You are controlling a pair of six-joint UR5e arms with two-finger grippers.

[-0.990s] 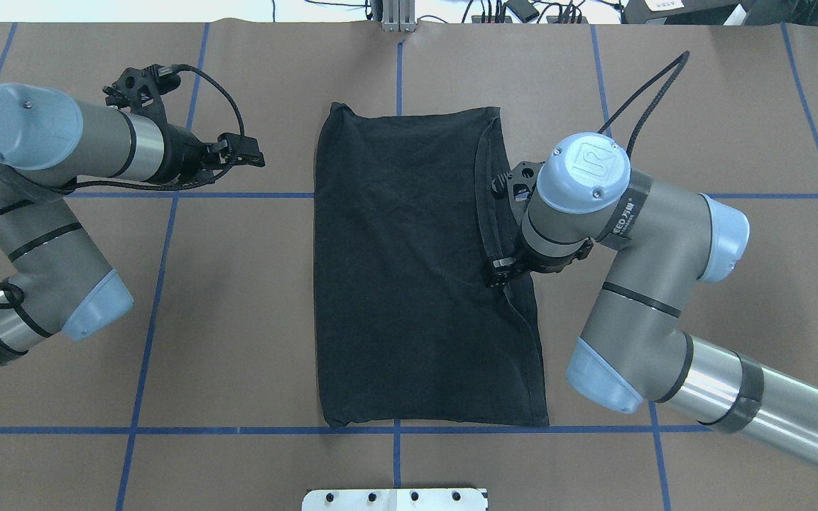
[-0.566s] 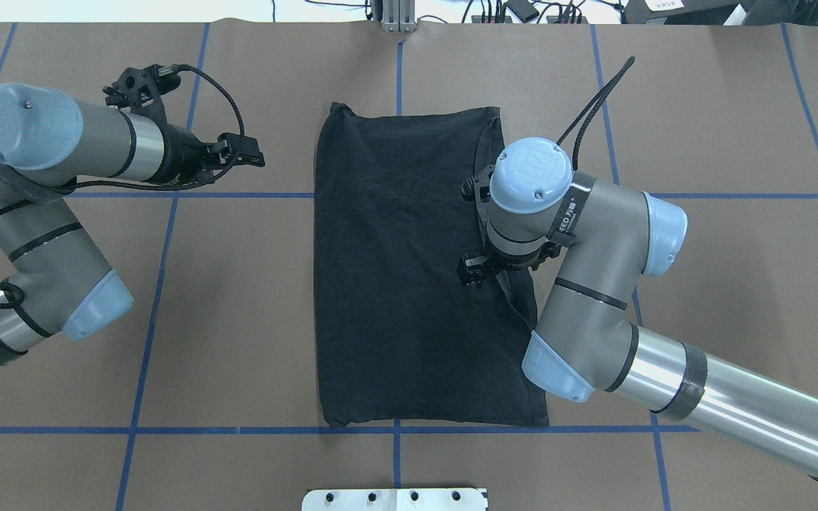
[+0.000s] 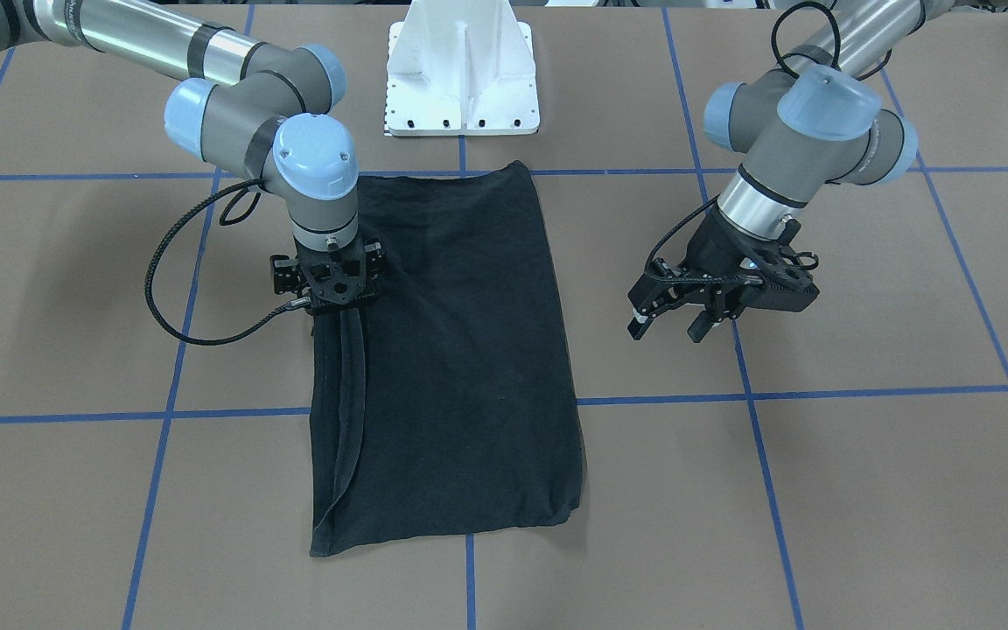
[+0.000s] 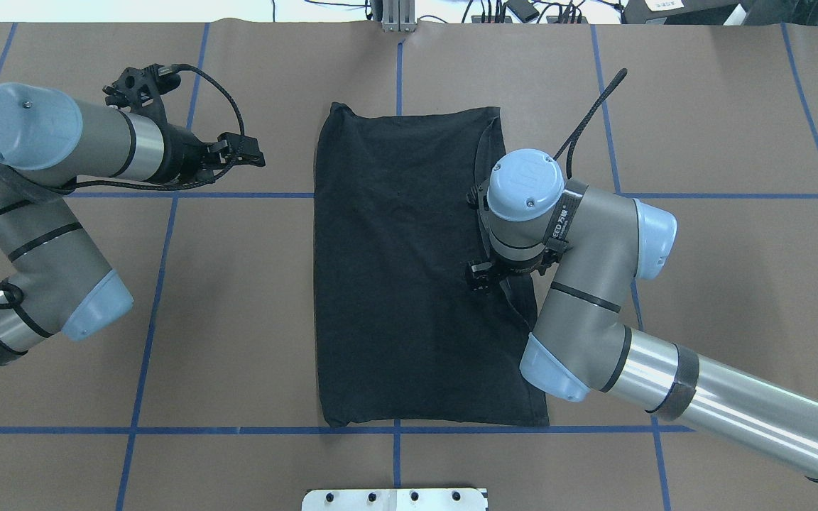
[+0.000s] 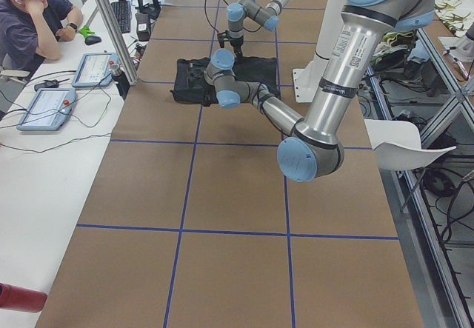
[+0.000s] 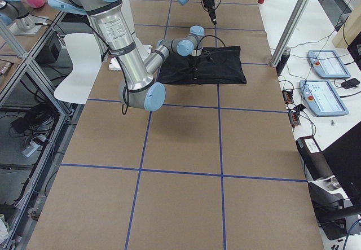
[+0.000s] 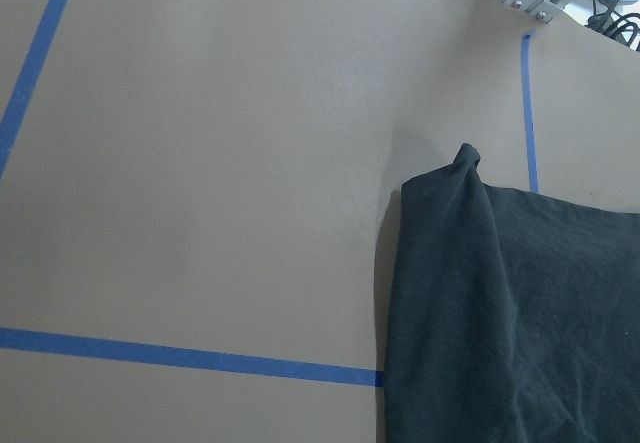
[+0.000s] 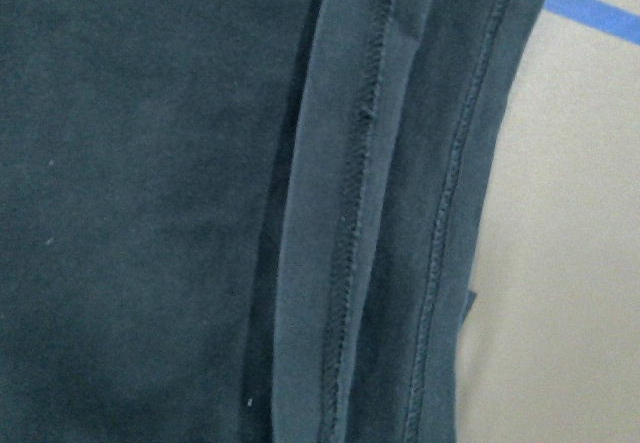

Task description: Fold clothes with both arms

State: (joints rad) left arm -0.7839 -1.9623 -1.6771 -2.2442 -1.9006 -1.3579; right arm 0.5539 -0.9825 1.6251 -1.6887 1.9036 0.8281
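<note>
The clothes are one black T-shirt, folded into a tall rectangle with its plain side up in the middle of the table. It also shows in the front view. My right gripper points straight down onto the shirt's doubled hem along its right edge. Its fingers are hidden under the wrist, and the right wrist view shows stitched hems close up. My left gripper hovers open and empty over bare table, well left of the shirt.
The white pedestal mount stands at the robot's edge of the table. Blue tape lines cross the brown surface. A person sits at a side desk with control tablets. Brown table surrounds the shirt.
The right arm swung left, bringing its wrist over the shirt's right edge, then lowered toward the shirt. The left arm and the shirt's outline stayed as they were.
</note>
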